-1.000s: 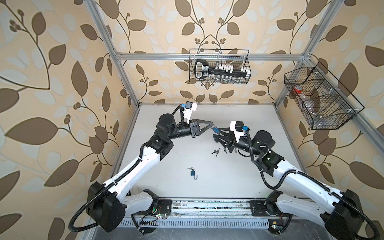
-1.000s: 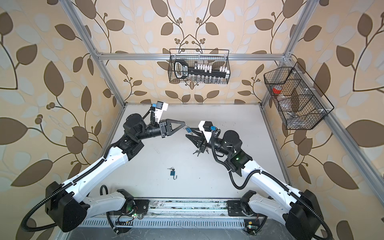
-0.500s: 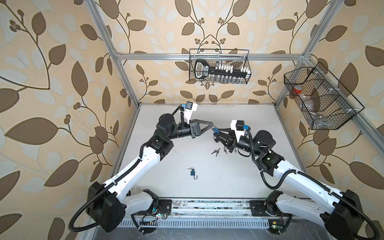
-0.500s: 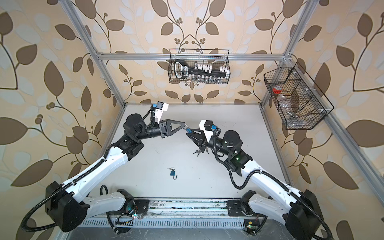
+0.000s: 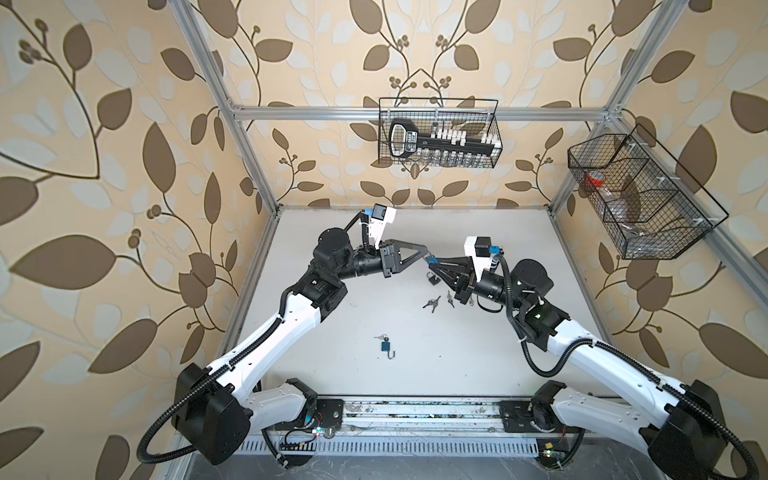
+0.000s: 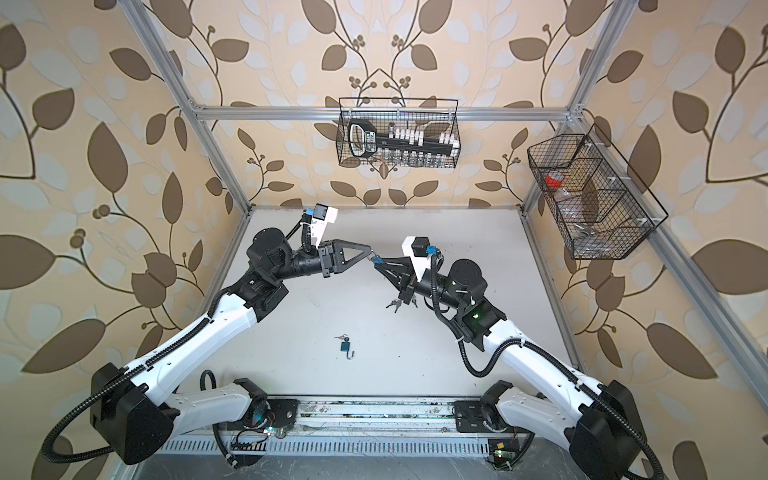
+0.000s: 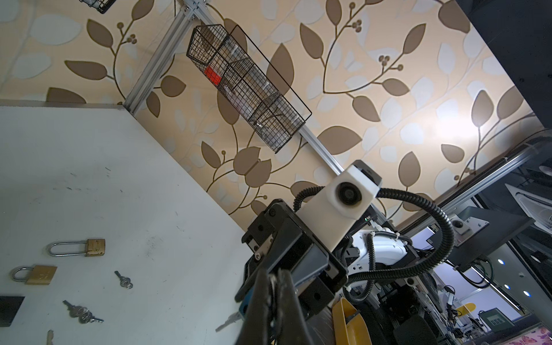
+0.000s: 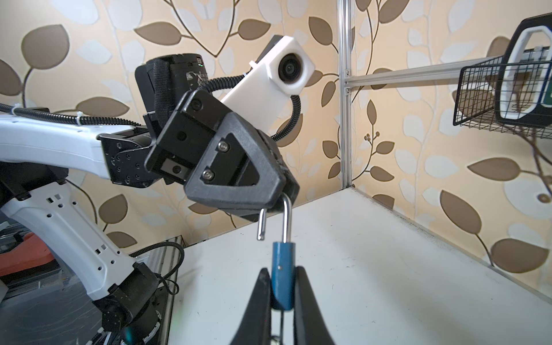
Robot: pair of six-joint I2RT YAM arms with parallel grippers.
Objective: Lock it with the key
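No marking anywhere is sharp enough to read.

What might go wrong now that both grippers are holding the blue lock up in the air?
1. The left gripper pinches only the top of the open metal loop on the blue lock; a twist might let it slip out.
2. The right gripper squeezes just the narrow sides, so the lock could drop onto the table.
3. The grippers sit very close and may bump.

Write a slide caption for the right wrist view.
A blue padlock between two arms: left gripper pinches its open shackle, right gripper clamps its body.
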